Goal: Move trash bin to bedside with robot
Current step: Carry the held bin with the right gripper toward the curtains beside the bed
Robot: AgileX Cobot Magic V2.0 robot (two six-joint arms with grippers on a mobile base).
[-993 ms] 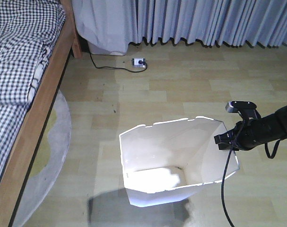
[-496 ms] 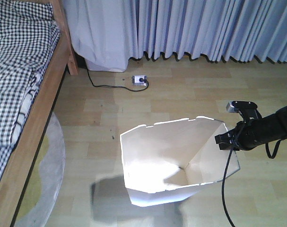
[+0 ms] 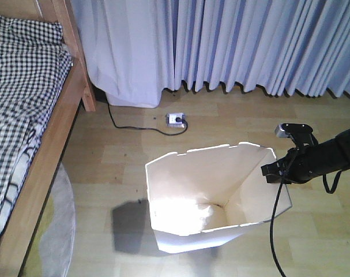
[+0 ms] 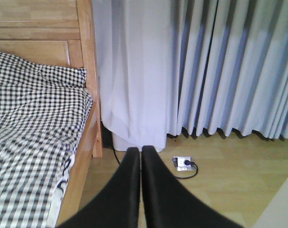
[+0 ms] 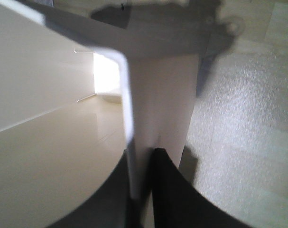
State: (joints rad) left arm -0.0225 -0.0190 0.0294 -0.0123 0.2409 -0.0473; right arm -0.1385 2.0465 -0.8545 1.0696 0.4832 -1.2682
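A: Where is the trash bin (image 3: 215, 196) placed at present?

B: It is seen low in the front view, about six o'clock of the frame centre, tilted and held above the wooden floor (image 3: 232, 121). The bedside (image 3: 45, 161) lies off at nine o'clock, well apart, with a round rug (image 3: 56, 231) between the two.

A: And how is it held?

B: The right gripper (image 3: 274, 172) is clamped on the rim at the bin's three o'clock side. In the right wrist view the jaws are closed over the thin white wall, one inside, one outside. The left gripper (image 4: 140, 166) is shown with its fingers pressed together and nothing between them, pointed towards the curtains (image 4: 219, 66) and the power strip (image 4: 184, 163).

A: How much of the job is judged done?

B: The grasp is secured, so the pick-up part is taken as finished. The carry is judged unfinished: the bin is not yet beside the bed frame, and a leftward shift plus a release are still needed
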